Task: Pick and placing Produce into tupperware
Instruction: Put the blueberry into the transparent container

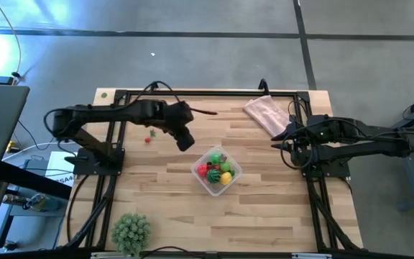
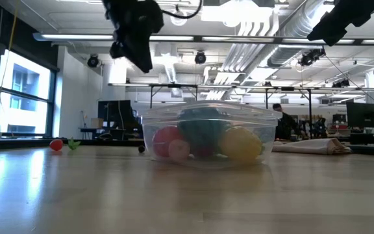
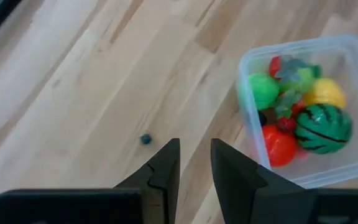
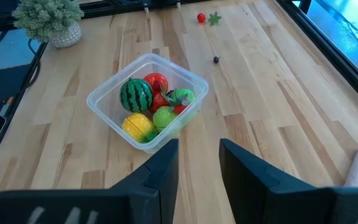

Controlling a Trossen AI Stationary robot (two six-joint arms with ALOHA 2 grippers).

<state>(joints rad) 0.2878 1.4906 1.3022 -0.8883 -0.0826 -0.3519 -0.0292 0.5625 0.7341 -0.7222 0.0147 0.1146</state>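
The clear tupperware (image 1: pixel 197 171) stands mid-table on the wood. In it lie a dark-striped green piece (image 3: pixel 323 127), a red one (image 3: pixel 278 144), a yellow one (image 3: pixel 325 92) and a green one (image 3: pixel 263 90). A small red piece (image 1: pixel 148 139) and a green leafy bit (image 4: pixel 214 18) lie loose on the table to the far left of it. My left gripper (image 3: pixel 195 165) hangs above the wood just left of and beyond the tupperware, slanting down, fingers narrowly apart with nothing between them. My right gripper (image 4: pixel 199 155) waits raised at the right, narrowly open and holding nothing.
A pink cloth (image 1: pixel 268 115) lies at the far right. A spiky pale-green ball plant (image 1: pixel 131 230) stands at the near left corner. A tiny dark bead (image 3: pixel 145 139) lies on the wood near the left gripper. Black frame rails run along the table's left, far and right sides.
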